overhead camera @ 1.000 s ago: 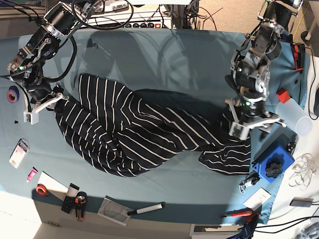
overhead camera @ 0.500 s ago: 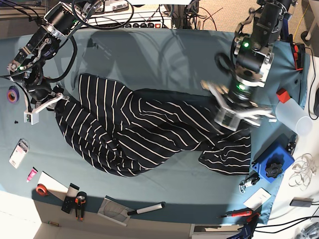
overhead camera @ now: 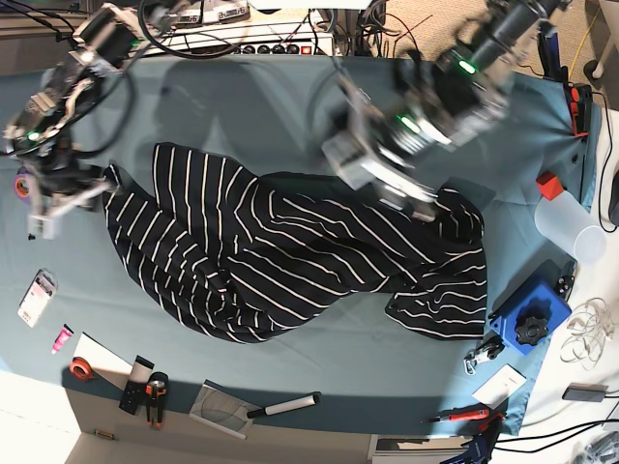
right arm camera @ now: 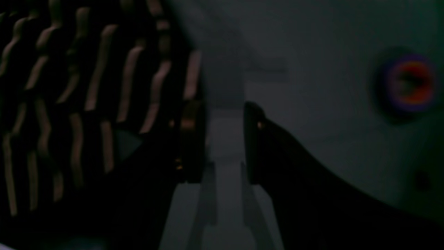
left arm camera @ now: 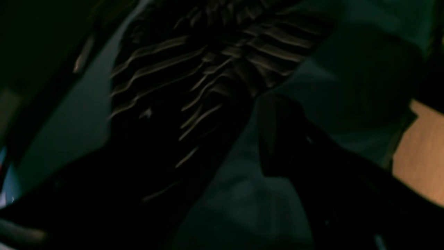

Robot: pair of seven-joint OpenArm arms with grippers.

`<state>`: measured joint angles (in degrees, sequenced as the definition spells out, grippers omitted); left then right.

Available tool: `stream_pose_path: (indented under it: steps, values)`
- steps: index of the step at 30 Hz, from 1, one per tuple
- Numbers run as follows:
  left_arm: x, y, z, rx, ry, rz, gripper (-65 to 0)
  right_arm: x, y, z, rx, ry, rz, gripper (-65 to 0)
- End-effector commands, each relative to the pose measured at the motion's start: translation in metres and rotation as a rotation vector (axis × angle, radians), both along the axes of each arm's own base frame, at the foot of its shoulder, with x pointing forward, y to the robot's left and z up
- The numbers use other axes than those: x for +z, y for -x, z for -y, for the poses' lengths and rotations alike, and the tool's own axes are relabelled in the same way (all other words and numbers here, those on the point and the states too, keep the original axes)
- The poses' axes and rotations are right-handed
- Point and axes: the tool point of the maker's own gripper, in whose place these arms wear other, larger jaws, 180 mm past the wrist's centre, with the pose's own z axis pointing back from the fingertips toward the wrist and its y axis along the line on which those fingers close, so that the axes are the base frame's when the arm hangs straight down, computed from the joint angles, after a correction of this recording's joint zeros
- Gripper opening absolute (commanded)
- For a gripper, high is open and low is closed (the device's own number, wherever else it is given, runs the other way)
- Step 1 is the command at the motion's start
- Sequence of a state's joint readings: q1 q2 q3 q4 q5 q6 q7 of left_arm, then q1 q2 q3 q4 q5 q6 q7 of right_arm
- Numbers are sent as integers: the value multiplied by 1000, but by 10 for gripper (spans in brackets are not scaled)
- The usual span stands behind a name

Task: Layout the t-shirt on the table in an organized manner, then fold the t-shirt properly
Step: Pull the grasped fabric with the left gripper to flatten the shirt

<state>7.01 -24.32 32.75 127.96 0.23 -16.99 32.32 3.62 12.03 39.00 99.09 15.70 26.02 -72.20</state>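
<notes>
The striped t-shirt (overhead camera: pixel 290 256) lies bunched and twisted across the teal table (overhead camera: pixel 251 106).

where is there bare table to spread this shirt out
Most bare table lies behind the t-shirt, between the two arms. A narrower strip runs between the shirt's front edge and the tools. The right end is crowded by the blue block and clear cup.
</notes>
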Motion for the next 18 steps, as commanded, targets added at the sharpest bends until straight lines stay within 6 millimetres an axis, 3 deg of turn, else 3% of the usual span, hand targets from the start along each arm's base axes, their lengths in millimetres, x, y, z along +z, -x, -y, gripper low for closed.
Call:
stream_pose_path:
  steps: [1,5,9,18]
  values:
    - [6,0,6,-22,7,47,-302,18,-6,12,-8,46,40,-459]
    - [-24,6,25,-109,-116,98,-302,24,4,29,-61,58,51,-459]
    - [-49,-11,33,-103,-219,170,-302,27,15,43,-117,50,67,-459]
    - [-58,-53,73,-85,-264,238,-322,22,20,39,-107,15,76,-459]
